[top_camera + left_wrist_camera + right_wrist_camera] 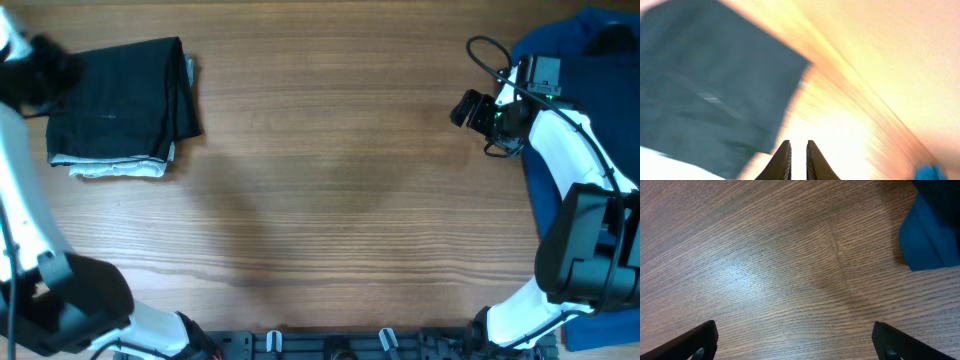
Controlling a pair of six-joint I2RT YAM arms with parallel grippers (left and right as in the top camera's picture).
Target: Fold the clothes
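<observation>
The black shorts (115, 100) lie folded into a rectangle at the table's far left, on top of a pale folded garment (118, 171). My left gripper (58, 68) hovers at the stack's left edge. In the blurred left wrist view the shorts (705, 90) fill the left side, and the fingers (798, 152) are shut with nothing between them. My right gripper (466, 108) is near the far right and points left over bare wood. In the right wrist view its jaws (795, 340) are wide open and empty. Blue clothes (570, 60) are heaped at the right edge, and a corner shows in the right wrist view (930, 235).
The wooden table (330, 180) stretches between the two piles. The right arm's white links and black base (590, 250) lie over the blue fabric at the right edge. A black cable (485, 50) loops by the right wrist.
</observation>
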